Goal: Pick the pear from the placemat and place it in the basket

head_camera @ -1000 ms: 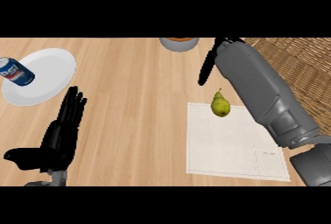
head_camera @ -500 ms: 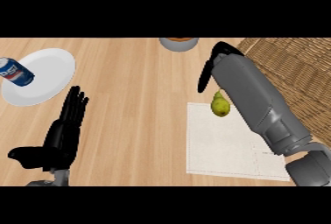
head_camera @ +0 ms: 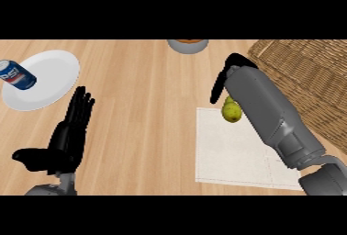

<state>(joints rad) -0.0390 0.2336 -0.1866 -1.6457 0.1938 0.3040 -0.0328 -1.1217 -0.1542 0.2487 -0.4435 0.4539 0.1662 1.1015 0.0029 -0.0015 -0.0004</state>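
Note:
A yellow-green pear (head_camera: 231, 113) stands at the far edge of the white placemat (head_camera: 234, 156). My right hand (head_camera: 220, 86) hangs just behind and left of the pear, fingers straight and pointing down along its left side; I cannot tell whether they touch it. The grey right forearm covers the pear's right side. A wicker basket (head_camera: 308, 78) sits at the far right, close beside the forearm. My left hand (head_camera: 70, 131) rests open at the lower left, fingers up, holding nothing.
A white plate (head_camera: 51, 73) at the far left carries a blue soda can (head_camera: 17, 75). A grey bowl (head_camera: 187, 45) with something orange in it stands at the far edge. Bare wooden counter lies between the plate and the placemat.
My right arm has swung left and lower, bringing the hand down beside the pear; the forearm now hides part of the pear. The pear and the left hand have stayed put.

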